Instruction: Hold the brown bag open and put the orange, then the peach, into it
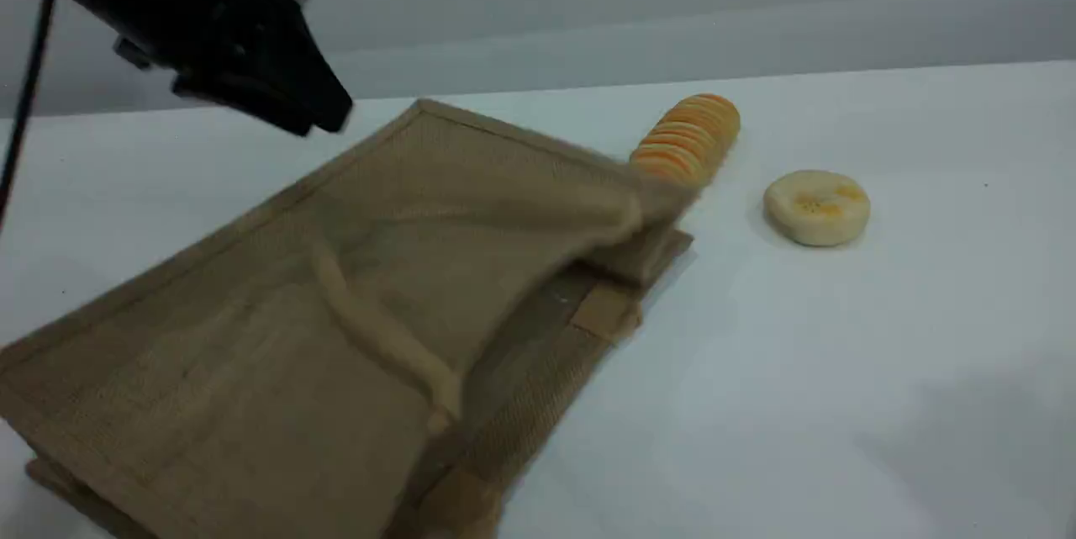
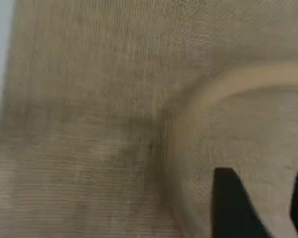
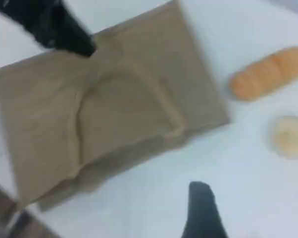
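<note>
The brown bag (image 1: 252, 337) lies flat on the table with its mouth toward the right; the top panel sags low over the mouth. A beige loop handle (image 1: 378, 337) rests on top of it. My left gripper (image 1: 324, 114) hovers above the bag's far edge. In the left wrist view its two black fingers (image 2: 233, 208) stand apart over the bag (image 2: 89, 124) and the handle (image 2: 228, 84), with nothing between them. The right wrist view looks down on the bag (image 3: 114, 109) from high up. Only one right fingertip (image 3: 201, 213) shows there, over bare table. The orange and the peach are out of view.
A striped yellow-orange bread roll (image 1: 689, 140) lies just beyond the bag's far right corner. A flat cream bun (image 1: 815, 207) sits to its right. The white table (image 1: 841, 396) stretches right and to the front of the bag.
</note>
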Robot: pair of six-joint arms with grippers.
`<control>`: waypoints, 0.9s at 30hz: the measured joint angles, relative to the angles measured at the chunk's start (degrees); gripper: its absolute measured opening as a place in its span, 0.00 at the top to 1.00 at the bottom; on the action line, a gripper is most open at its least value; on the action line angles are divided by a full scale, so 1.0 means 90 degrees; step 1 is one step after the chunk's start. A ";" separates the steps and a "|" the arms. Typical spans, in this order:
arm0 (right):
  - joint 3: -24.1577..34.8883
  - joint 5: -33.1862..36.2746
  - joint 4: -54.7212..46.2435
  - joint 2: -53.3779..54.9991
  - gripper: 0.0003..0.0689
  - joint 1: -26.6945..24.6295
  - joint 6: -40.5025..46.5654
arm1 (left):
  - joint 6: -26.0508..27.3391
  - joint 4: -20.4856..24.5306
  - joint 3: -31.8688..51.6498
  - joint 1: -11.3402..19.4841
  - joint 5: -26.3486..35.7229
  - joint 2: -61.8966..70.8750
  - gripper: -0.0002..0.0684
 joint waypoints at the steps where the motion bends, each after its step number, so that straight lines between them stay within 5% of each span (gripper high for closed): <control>1: 0.0000 0.0000 -0.0212 -0.0228 0.41 0.0000 0.0172 | 0.0055 -0.0123 0.0000 0.0000 0.0071 0.0113 0.51; 6: -0.0006 0.0442 -0.1287 -0.1181 0.41 0.0000 0.0892 | 0.0599 -0.0597 0.0000 0.0000 0.0365 0.0507 0.44; 14: 0.0416 0.0720 -0.1747 -0.2645 0.42 0.0000 0.1283 | 0.0706 -0.0499 -0.0019 0.0000 0.0791 -0.0237 0.43; 27: 0.3453 0.0000 -0.2017 -0.5441 0.42 0.0000 0.1951 | 0.0328 -0.0204 -0.0019 0.0000 0.1623 -0.2832 0.43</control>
